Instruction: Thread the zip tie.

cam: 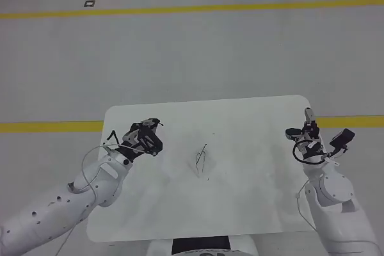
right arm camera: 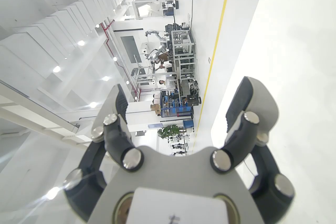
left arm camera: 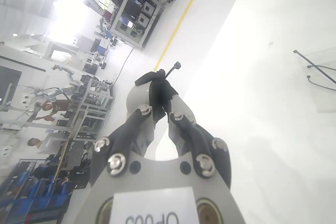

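Left gripper point(cam: 148, 133), top view: well to one side of spare ties point(cam: 203, 160) on table point(cam: 256, 198), forearm slanting in; right gripper point(cam: 308, 130) well to their opposite side, aimed forward; left wrist view: jaws pressed on zip tie point(left arm camera: 173, 69), head poking past fingertips, axis along them; right gripper likely must cross over; right wrist view: jaws spread, empty.

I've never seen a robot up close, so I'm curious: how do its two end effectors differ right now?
The left end effector is shut on a black zip tie; the right end effector is open and empty. The left one sits over the left part of the table; the right one is at its right edge. Both have the same two-fingered build.
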